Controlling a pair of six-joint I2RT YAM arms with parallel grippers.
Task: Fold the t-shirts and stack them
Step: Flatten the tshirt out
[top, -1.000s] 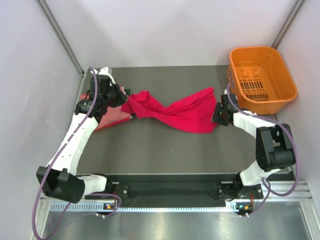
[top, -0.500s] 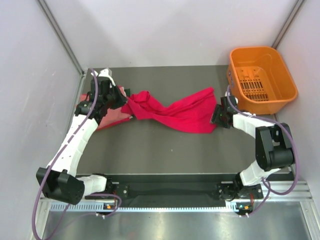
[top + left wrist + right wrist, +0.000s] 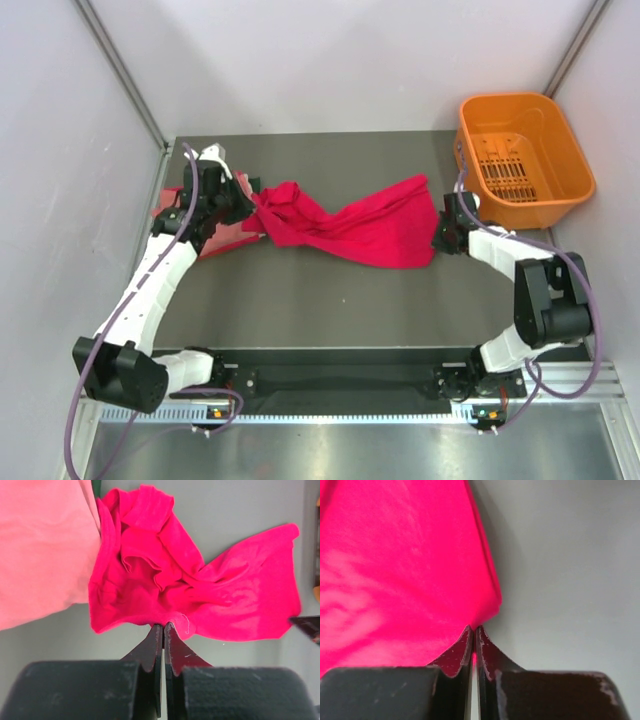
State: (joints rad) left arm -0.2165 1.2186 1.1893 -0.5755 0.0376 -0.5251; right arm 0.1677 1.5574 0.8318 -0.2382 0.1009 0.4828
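Note:
The crimson red t-shirt (image 3: 350, 225) lies bunched and twisted across the back of the table. It also shows in the left wrist view (image 3: 165, 580) and the right wrist view (image 3: 395, 565). My left gripper (image 3: 245, 212) is shut on its left edge (image 3: 164, 626). My right gripper (image 3: 440, 232) is shut on its right edge (image 3: 474, 627). The salmon pink t-shirt (image 3: 220, 232) lies flat at the left under my left arm and shows in the left wrist view (image 3: 40, 545). A sliver of dark green cloth (image 3: 96, 487) shows beside it. The pale shirt is out of view.
The orange plastic basket (image 3: 524, 160) stands at the back right corner, close behind my right arm. Grey walls close in the left, back and right sides of the table (image 3: 330, 300).
My left gripper has sunk slightly with the shirt's left edge. My right gripper has moved a little right, drawing the cloth slightly tighter.

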